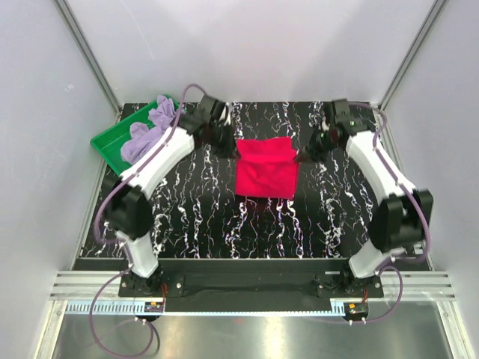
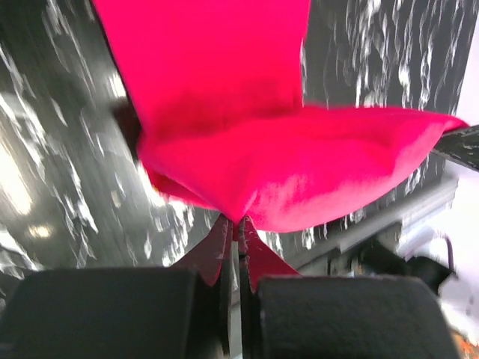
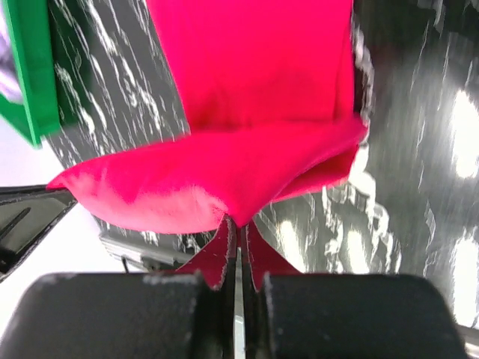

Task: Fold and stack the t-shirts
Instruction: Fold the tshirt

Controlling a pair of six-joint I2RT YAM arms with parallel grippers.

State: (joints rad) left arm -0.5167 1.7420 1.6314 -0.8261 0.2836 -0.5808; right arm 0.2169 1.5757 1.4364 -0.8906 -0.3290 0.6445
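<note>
At the near edge of the bench (image 1: 202,224) the two arm bases stand side by side, and from them the left arm (image 1: 153,168) and the right arm (image 1: 378,164) reach away over the black, white-veined top towards its far half. The near strip of the bench carries only the arms. Beyond it, about midway between the left and right edges, lies the crimson t-shirt (image 1: 266,170), folded into a rough rectangle whose far part rests flat on the surface. The left gripper (image 1: 230,147) meets the shirt's left side and the right gripper (image 1: 301,155) its right side, the two facing each other across the cloth. Each wrist view shows the same thing from its own side: the jaws are pressed narrowly together with a pinch of crimson cloth caught between the fingertips (image 2: 224,235), and a nearer edge of the shirt is raised into a fold that spans from one gripper to the other above the flat part. Both grippers are therefore closed and holding the crimson t-shirt. Farther off, at the far left corner of the bench, the green tray (image 1: 105,143) sits at an angle, and the lavender t-shirt (image 1: 142,138) lies crumpled in it, spilling over its right side, just beside the left arm.
</note>
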